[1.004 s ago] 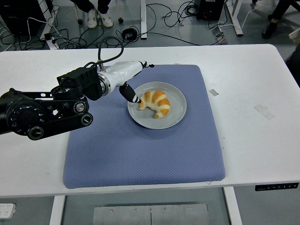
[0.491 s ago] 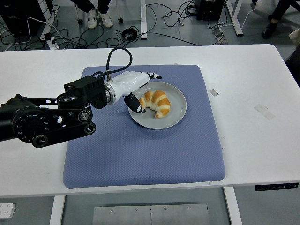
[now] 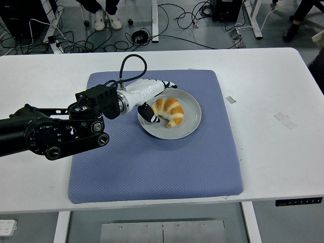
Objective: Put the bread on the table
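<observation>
The croissant [image 3: 169, 111] lay on a round grey plate [image 3: 188, 126], curved like a crescent with its ends pointing down and left, golden-brown crust with paler cream bands across the ridges, surface glossy. It sat slightly left of the plate's middle, filling only part of the dish. The plate rested on a blue-grey quilted mat [image 3: 157, 162], in the mat's upper middle part, and the mat covered the centre of the white table [image 3: 273, 142]. The left hand [image 3: 152, 96], white shell with black fingertips, reached in from the left at the end of a bulky black arm [image 3: 50, 134], with a black cable looping up from the wrist. Its thumb [image 3: 147, 113] touched the croissant's left end low down, and the other fingers [image 3: 167, 84] extended over the plate's far-left rim just beside the bread's upper edge. Fingers bracketed the croissant's left tip but were not closed round it; could not tell whether the upper fingers touched. Bread not lifted, flat on the plate. Two pieces of clear tape [image 3: 286, 120] stuck on the table at right, one close to the mat, the other farther right. Cables and a person's white shoes [image 3: 107, 20] on the floor beyond the far edge.
</observation>
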Tool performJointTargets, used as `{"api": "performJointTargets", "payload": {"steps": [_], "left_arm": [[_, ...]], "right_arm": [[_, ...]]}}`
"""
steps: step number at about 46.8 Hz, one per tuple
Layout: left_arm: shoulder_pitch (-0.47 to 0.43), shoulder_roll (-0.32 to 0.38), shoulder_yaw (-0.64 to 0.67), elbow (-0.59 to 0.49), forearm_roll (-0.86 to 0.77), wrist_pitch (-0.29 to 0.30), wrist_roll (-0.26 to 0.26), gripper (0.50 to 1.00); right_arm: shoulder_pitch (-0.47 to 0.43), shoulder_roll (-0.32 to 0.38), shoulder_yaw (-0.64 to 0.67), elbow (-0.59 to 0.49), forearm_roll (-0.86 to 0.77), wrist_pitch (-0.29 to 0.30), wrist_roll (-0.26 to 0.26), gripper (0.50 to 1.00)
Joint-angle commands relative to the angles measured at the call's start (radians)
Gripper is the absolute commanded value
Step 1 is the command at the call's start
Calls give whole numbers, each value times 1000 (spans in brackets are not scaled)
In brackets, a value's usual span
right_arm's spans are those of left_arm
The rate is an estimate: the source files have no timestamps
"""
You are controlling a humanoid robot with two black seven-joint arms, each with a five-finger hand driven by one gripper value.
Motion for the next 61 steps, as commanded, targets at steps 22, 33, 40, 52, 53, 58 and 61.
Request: {"api": "performJointTargets", "payload": {"steps": [22,33,40,52,53,58,61], "left_arm": [[20,-51,6,81,6,-2,-25,918],[20,-63,6,97,5,-17,-28,854],[19,-65,4,98,3,-29,-28,830],[19,-65,1,98,-3,-31,-40,725],[19,-65,3,98,-3,-31,-40,725],[20,-65,3,100,-1,-31,-40,725],[23,-65,3,100,2,-31,-40,712]], "right_arm": [[0,0,0,0,1,0,0,1000],[0,0,0,0,1,0,0,1000],[0,0,0,0,1,0,0,1000],[0,0,0,0,-1,0,0,1000],[0,0,0,0,1,0,0,1000],[0,0,0,0,1,0,0,1000],[0,0,0,0,1,0,0,1000]]}}
